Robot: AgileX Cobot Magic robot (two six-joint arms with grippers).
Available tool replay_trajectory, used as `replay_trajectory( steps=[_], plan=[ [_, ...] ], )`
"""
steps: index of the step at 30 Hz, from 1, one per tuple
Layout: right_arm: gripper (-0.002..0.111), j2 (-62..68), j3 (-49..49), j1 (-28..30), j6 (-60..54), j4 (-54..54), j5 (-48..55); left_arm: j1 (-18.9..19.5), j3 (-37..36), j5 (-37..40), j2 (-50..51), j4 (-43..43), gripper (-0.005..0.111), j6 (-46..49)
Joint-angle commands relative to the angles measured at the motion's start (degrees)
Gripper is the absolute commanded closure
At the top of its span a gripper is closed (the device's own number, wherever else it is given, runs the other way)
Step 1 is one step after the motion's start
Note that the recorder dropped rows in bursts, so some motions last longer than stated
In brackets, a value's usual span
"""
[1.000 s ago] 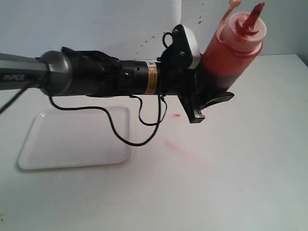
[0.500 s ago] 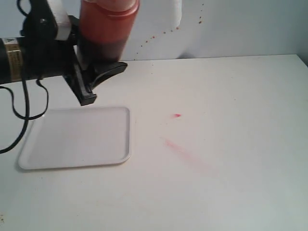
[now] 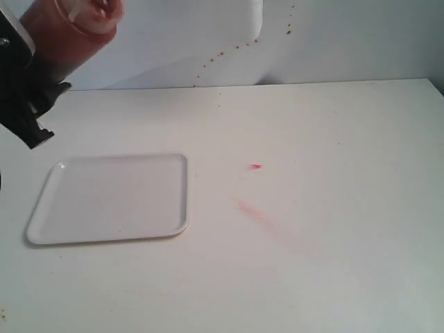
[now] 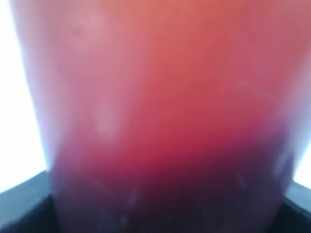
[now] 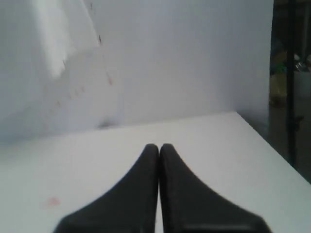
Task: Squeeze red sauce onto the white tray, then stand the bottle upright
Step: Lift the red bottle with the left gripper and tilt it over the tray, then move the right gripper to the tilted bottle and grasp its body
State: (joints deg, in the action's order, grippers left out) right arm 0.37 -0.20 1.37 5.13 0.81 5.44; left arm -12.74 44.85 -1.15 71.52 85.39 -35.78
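- Bottle [image 3: 69, 31] is up in the air over the table's back-left corner, leaning, body and part of the cap in view; the nozzle is cut off by the frame edge, so I can't tell where it aims.
- Left fingers [image 3: 31, 125] are spread wide and clamped round the bottle's lower body. In the left wrist view the bottle [image 4: 160, 107] fills most of the frame.
- Right fingers [image 5: 141, 194] are pressed together with nothing in them, hovering over the table [image 3: 333, 263] and out of the way.
- White tray [image 3: 114, 198] lies flat near the table's left edge, toward the front; no sauce is visible on it.
- Step in hand, my read: carry the bottle over the tray, then tip and squeeze.
- Do it well: get the nozzle over the tray's middle before tipping, not near the rim.
- Go low before squeezing; the wall is already spattered.
- One drop of red sauce [image 3: 255, 166] and a pale smear [image 3: 267, 220] sit on bare table mid-way across, so drips while travelling look likely; keep the nozzle up until over the tray.
- Squeeze gently; the low grip may let the bottle pivot.
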Motion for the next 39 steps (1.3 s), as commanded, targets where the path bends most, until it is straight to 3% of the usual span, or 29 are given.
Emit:
replay_trajectory(
  steps=[1, 6, 9, 11, 13, 16, 19, 26, 28, 30, 31, 33, 35, 39],
  plan=[
    [0.108, -0.4, 0.2, -0.3, 8.2, 15.9, -13.2, 0.2, 0.1, 7.7, -0.8, 6.7, 0.107, 3.8],
    [0.108, -0.4, 0.2, -0.3, 17.4, 14.8, -13.8, 0.2, 0.1, 12.8, -0.8, 14.6, 0.107, 8.6],
    [0.108, -0.4, 0.2, -0.3, 28.4, 7.0, -15.0, 0.2, 0.5, 15.5, -0.3, 14.6, 0.107, 11.4],
    [0.108, -0.4, 0.2, -1.7, 39.9, -4.6, -19.7, 0.2, 0.9, 16.6, 0.5, 14.6, 0.107, 14.7],
    [0.108, 0.0, 0.2, -3.5, 50.5, -23.9, -33.5, 0.2, 0.9, 16.6, 1.4, 14.6, 0.107, 20.9],
    [0.108, 6.4, -6.4, -4.9, 57.8, -45.9, -43.7, 0.2, 0.9, 16.6, 3.3, 14.6, 0.107, 27.5],
    [0.108, 22.6, -19.4, -4.9, 69.9, -65.2, -42.5, 0.2, 1.1, 20.5, 5.6, 14.6, 0.107, 36.1],
    [0.108, 75.3, -47.8, -4.9, 70.3, -78.1, -68.3, 0.2, 5.7, 24.3, 8.1, 14.6, 0.107, 44.9],
    [0.098, 87.0, -55.1, -5.4, 70.3, -78.3, -75.4, 0.2, 5.7, 23.6, 8.1, 14.6, 0.107, 49.5],
    [0.074, 96.3, -63.1, -8.1, 70.2, -82.1, -75.4, 0.2, 5.7, 23.2, 8.1, 14.6, 0.107, 55.8],
    [0.053, 101.7, -67.9, -11.1, 69.9, -85.5, -75.4, 0.2, 5.7, 22.5, 8.1, 14.6, 0.107, 58.3],
    [0.021, 107.9, -74.8, -16.1, 72.7, -90.5, -72.3, 0.1, 5.7, 21.9, 8.1, 14.6, 0.107, 59.1],
    [0.014, 111.1, -79.2, -19.6, 75.4, -94.9, -66.4, 0.1, 5.7, 21.9, 8.1, 14.6, 0.107, 61.4],
    [0.015, 114.7, -85.3, -24.6, 76.5, -98.5, -60.8, 0.1, 5.7, 22.2, 8.1, 14.6, 0.107, 67.9]
  ],
)
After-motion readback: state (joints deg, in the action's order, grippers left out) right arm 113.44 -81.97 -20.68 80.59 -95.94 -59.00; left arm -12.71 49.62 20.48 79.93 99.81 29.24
